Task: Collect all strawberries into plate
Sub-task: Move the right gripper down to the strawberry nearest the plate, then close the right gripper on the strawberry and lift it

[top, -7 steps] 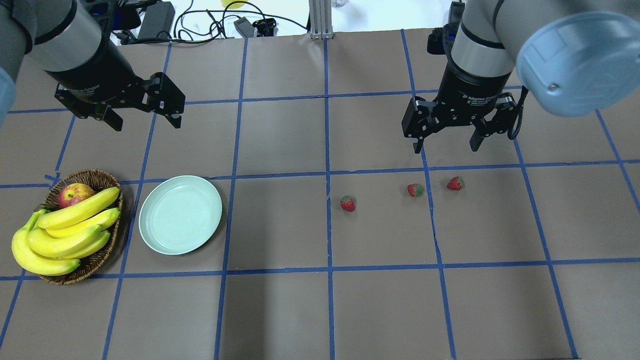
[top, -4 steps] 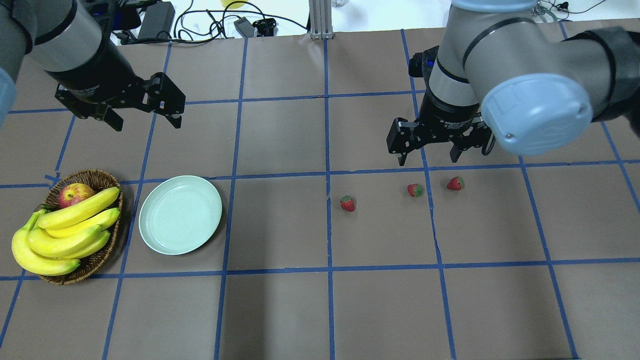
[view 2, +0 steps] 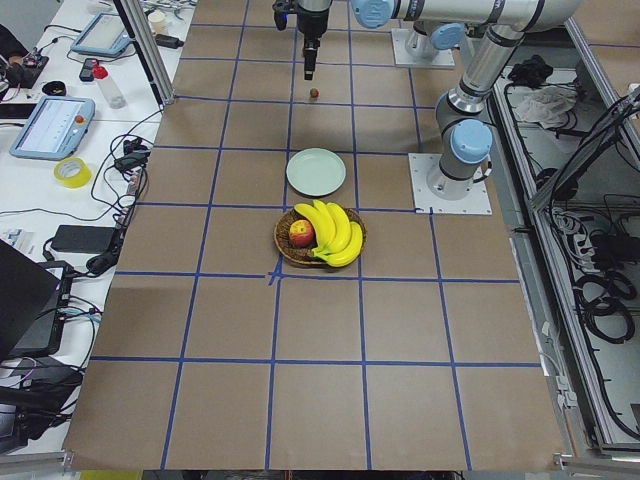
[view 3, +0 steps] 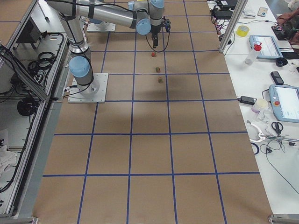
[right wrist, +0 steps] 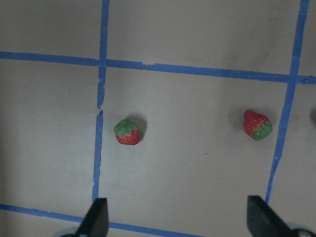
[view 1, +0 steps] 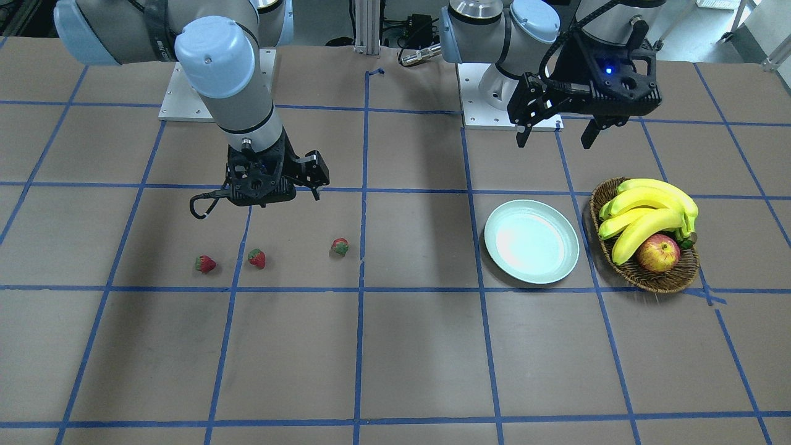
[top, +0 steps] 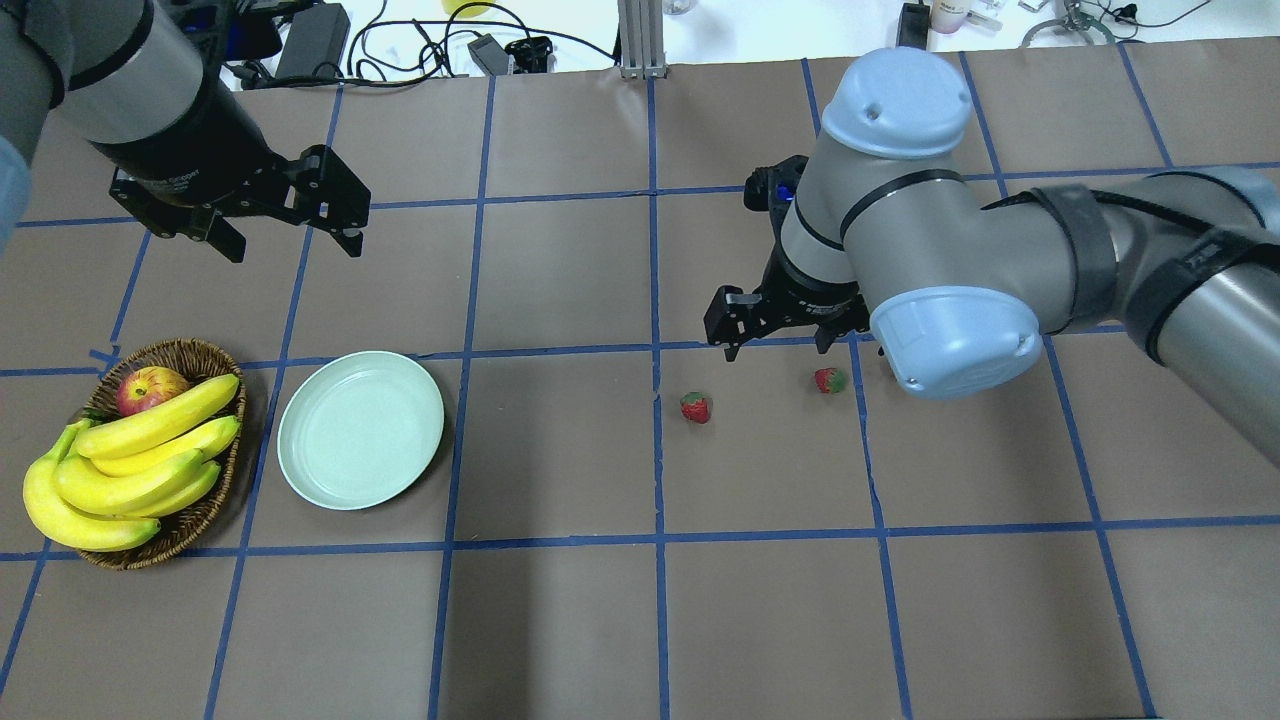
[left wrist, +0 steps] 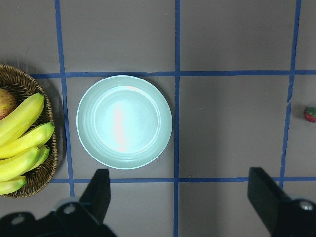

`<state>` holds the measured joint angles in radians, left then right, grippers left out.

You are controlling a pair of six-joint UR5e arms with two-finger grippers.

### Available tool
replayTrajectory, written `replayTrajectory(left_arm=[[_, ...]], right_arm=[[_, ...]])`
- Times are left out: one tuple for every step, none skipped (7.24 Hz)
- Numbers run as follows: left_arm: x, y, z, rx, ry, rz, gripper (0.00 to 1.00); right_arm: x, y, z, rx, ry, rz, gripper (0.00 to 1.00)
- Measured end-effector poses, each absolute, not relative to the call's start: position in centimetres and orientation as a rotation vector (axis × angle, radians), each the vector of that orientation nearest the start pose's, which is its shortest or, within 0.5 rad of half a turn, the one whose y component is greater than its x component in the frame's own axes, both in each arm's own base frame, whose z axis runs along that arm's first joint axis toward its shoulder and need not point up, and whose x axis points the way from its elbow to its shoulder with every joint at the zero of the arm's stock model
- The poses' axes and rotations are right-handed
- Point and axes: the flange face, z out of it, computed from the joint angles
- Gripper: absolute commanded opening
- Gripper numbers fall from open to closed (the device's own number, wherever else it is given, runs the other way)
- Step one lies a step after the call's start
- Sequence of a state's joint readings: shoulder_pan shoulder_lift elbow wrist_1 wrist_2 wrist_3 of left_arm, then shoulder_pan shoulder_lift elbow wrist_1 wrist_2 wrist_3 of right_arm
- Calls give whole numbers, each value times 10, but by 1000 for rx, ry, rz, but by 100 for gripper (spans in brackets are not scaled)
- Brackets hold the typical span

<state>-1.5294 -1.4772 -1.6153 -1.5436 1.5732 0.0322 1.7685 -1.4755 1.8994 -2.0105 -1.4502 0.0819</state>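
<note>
Approach step: right gripper [top: 775,342] wide open, empty, near strawberries [top: 695,407]; none in plate [top: 361,430]. Left gripper [top: 293,240] open, empty. Next, you lower onto one.

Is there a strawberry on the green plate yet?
No, the plate is bare, and all three strawberries lie on the table instead.

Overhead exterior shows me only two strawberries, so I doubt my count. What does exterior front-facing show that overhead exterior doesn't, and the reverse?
Only front-facing: the third strawberry, which the right arm's wrist hides overhead. Only overhead: the black power adapter beyond the table. Both: the plate, the fruit basket, the other two strawberries, and the open left claw and right claw.
</note>
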Motion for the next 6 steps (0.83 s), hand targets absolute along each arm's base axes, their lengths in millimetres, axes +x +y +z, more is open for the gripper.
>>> replayTrajectory(left_arm=[[-114,-464,513,-15,3134,-120,100],[-114,-464,513,-15,3134,-120,100],[-114,-464,514,-15,3134,-121,100],[-114,-464,514,-15,3134,-122,100],[-114,-464,514,-15,3133,-121,100],[-114,-464,514,-15,3133,-121,100]], right_arm=[[251,-460,306,-208,3007,-23,100],[257,-460,289,-225,3004,-34,100],[260,-461,276,-238,3003,-30,100],[262,-463,265,-251,3003,-22,100],[264,-466,253,-259,3003,-15,100],[267,-468,243,-271,3006,-7,100]])
